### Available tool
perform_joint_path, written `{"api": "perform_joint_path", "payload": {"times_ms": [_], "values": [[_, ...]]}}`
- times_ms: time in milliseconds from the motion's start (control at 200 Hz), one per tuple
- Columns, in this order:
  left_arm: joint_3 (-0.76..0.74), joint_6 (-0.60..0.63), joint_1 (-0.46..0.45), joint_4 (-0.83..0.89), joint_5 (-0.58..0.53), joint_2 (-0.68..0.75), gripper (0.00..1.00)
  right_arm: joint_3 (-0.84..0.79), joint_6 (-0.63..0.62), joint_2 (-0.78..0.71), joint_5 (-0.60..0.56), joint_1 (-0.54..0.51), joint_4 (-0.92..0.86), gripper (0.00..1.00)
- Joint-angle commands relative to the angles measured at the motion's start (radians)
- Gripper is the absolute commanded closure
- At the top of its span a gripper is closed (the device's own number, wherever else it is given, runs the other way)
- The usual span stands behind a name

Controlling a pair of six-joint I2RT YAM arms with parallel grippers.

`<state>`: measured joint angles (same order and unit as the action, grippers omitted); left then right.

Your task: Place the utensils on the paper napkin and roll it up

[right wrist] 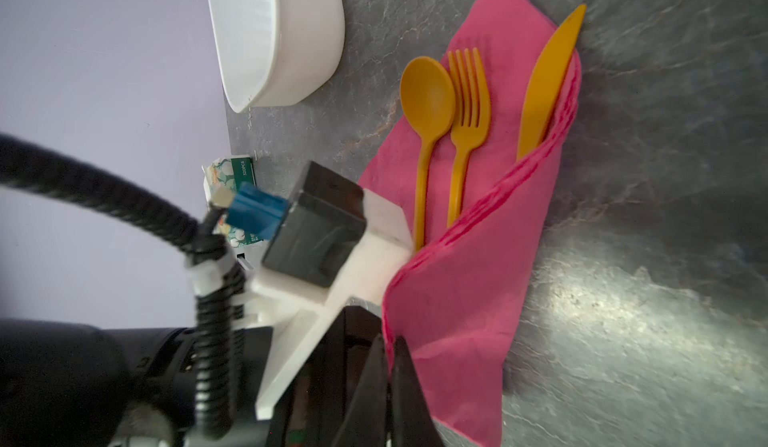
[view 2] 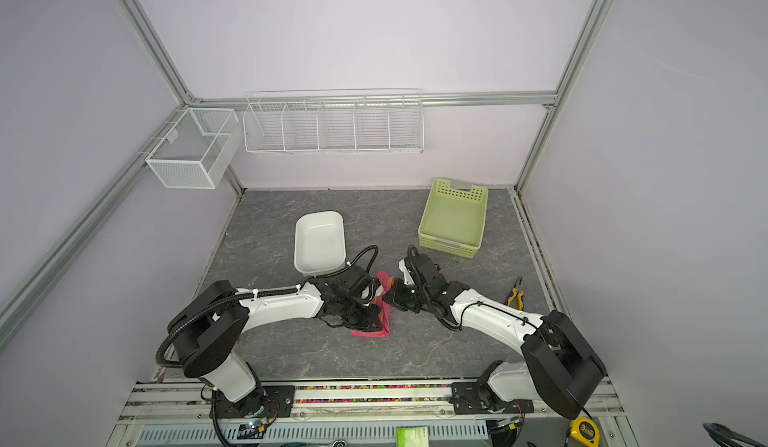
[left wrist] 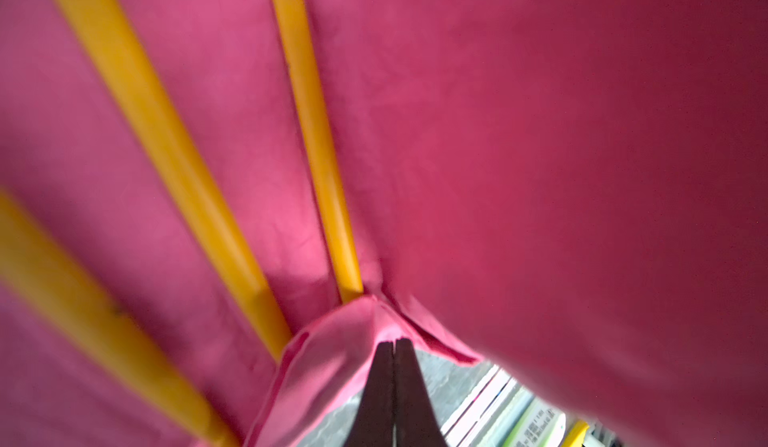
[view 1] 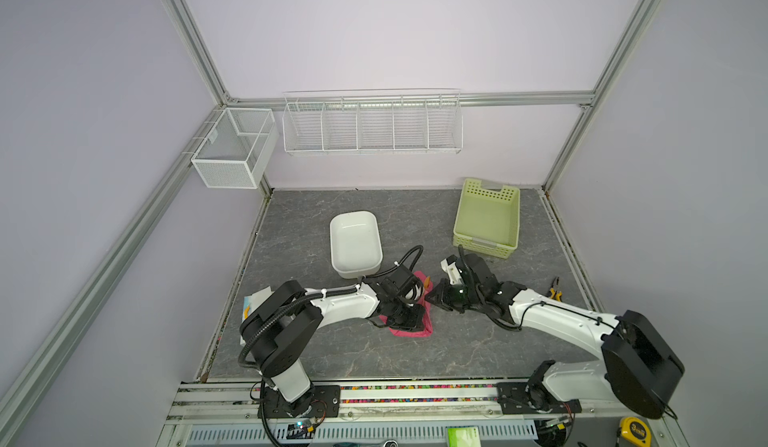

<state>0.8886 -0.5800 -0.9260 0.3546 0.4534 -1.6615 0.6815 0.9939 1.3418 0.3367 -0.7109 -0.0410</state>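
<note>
Both jaws pinch the paper napkin [right wrist: 465, 299] edge folded over the utensils [right wrist: 467, 104], open table [right wrist: 644, 258] alongside.

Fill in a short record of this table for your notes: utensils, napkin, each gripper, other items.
utensils: spoon, fork and knife lie side by side on the napkin
napkin: pink, one side folded up over the handles
left gripper: shut on a napkin edge
right gripper: shut on the folded napkin edge
other items: empty white tub, empty green basket, pliers
</note>
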Motion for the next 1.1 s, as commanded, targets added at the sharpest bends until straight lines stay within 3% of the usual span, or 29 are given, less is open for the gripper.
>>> {"api": "perform_joint_path", "payload": {"times_ms": [0,270,1095], "values": [[0.036,0.059,-0.002,0.109,-0.062,0.041,1.00,-0.017,0.004,0.008,-0.012,0.005,-0.025,0.93],[0.035,0.107,0.001,0.195,-0.149,0.045,1.00,-0.007,0.003,0.023,-0.005,0.009,-0.021,0.93],[-0.080,0.049,0.030,0.014,-0.098,0.036,1.00,0.069,0.071,0.151,0.040,-0.084,0.090,0.93]]}}
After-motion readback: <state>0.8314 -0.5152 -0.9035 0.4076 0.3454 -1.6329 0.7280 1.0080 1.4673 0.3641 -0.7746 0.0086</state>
